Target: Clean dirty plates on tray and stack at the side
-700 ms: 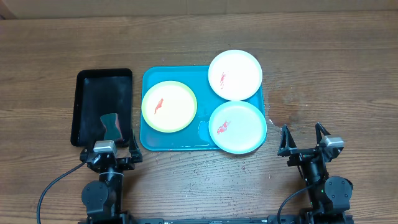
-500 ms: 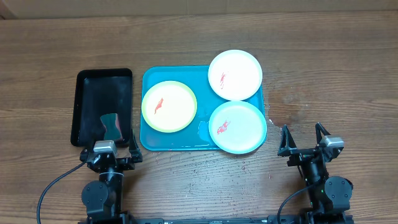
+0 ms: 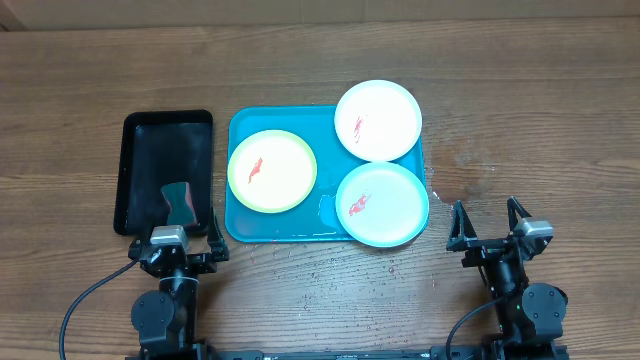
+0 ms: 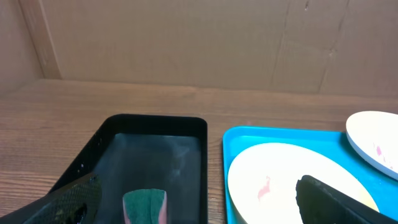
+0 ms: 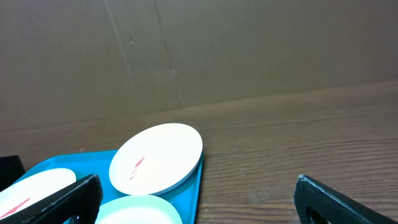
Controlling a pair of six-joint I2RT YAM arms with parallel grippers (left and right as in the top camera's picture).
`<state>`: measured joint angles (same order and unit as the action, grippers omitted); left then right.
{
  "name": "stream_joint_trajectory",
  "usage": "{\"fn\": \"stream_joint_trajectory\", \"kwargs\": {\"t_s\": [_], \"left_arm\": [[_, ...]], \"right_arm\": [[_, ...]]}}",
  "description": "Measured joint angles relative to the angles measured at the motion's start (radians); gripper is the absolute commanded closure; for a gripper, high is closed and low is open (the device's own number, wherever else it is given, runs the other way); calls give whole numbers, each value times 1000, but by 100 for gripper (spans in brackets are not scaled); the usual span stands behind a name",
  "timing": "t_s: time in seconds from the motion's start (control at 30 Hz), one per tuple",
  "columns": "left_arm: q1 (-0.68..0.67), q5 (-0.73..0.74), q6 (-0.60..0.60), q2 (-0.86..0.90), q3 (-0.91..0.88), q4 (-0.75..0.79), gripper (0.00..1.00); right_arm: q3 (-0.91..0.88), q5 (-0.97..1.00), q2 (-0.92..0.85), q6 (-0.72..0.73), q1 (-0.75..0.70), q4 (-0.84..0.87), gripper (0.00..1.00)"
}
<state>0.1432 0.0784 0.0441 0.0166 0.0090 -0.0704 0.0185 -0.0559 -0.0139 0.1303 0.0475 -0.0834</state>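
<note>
Currently the left gripper (image 3: 173,240) and right gripper (image 3: 486,215) gape wide, empty. The yellow plate (image 3: 272,171), white plate (image 3: 378,120) and blue plate (image 3: 382,204) lie red-smeared on the tray (image 3: 243,222).

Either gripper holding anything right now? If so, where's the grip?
Nothing held: left gripper and right gripper both open, empty, clear of the turquoise rectangular plastic tray.

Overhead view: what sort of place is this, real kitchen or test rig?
Probably a lab test bench, not a kitchen: a wooden table, a plain brown board wall behind it, and staged props: a turquoise tray with three red-smeared plates beside a black tray holding a sponge.
</note>
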Motion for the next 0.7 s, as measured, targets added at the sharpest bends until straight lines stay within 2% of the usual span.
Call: {"fn": "stream_joint_trajectory", "kwargs": {"t_s": [0.7], "left_arm": [[0,0,0,0,0,0,0]], "right_arm": [[0,53,0,-19,0,0,0]]}}
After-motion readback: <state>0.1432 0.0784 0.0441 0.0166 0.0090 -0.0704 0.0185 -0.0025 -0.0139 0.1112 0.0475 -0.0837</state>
